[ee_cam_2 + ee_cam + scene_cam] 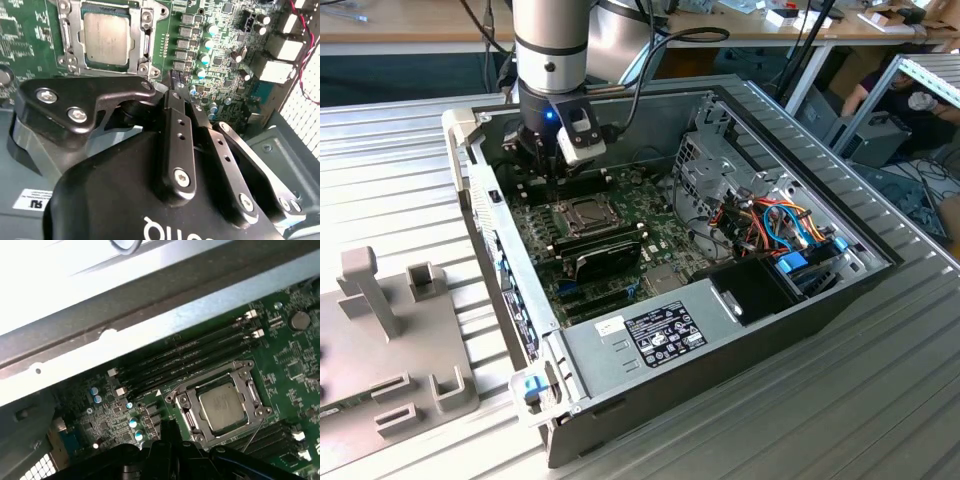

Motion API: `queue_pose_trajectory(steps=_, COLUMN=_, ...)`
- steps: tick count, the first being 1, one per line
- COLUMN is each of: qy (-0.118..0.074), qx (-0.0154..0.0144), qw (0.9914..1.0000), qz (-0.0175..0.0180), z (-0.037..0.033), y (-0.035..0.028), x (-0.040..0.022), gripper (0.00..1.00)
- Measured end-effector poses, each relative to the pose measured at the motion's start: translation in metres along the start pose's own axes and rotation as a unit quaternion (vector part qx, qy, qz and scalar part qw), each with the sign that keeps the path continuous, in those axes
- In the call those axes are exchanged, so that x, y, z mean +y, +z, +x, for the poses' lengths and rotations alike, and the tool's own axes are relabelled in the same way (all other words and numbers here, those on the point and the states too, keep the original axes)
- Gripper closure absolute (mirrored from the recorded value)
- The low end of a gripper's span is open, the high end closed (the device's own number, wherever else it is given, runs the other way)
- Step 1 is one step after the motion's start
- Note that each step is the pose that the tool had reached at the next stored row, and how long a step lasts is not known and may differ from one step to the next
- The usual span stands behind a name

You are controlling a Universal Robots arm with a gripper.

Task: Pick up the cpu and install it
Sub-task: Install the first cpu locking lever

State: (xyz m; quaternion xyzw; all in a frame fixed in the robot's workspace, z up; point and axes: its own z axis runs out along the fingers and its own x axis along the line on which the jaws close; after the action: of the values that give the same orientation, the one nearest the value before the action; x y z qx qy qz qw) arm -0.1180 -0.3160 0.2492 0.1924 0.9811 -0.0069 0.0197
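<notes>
The cpu (106, 36) has a dull silver-grey metal top, the socket frame (65, 31) is brighter bare metal, the motherboard (15, 36) lacquered green, the computer case (740, 390) matt grey sheet metal, the table (400, 150) ribbed pale metal.

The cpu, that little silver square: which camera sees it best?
The second wrist view. There the cpu looks largest, its whole silver top plain inside the socket frame. The first wrist view shows the cpu whole too, but slanted. In the exterior view the cpu is a tiny square on the motherboard.
</notes>
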Motion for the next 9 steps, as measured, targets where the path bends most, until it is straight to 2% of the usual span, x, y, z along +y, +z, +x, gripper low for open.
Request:
queue_pose_trajectory(steps=3, qy=-0.020, qx=-0.0001, qw=0.99980, qz=-0.0008, z=0.0000, y=0.0000, x=0.0000, gripper=0.89)
queue_pose_trajectory(steps=6, qy=-0.045, qx=-0.0003, qw=0.99900, qz=-0.0019, z=0.0000, y=0.0000, x=0.0000, gripper=0.89)
queue_pose_trajectory(steps=7, qy=-0.065, qx=-0.0004, qw=0.99788, qz=-0.0027, z=0.0000, y=0.0000, x=0.0000, gripper=0.89)
queue_pose_trajectory(steps=9, qy=-0.088, qx=-0.0005, qw=0.99607, qz=-0.0037, z=0.0000, y=0.0000, x=0.0000, gripper=0.89)
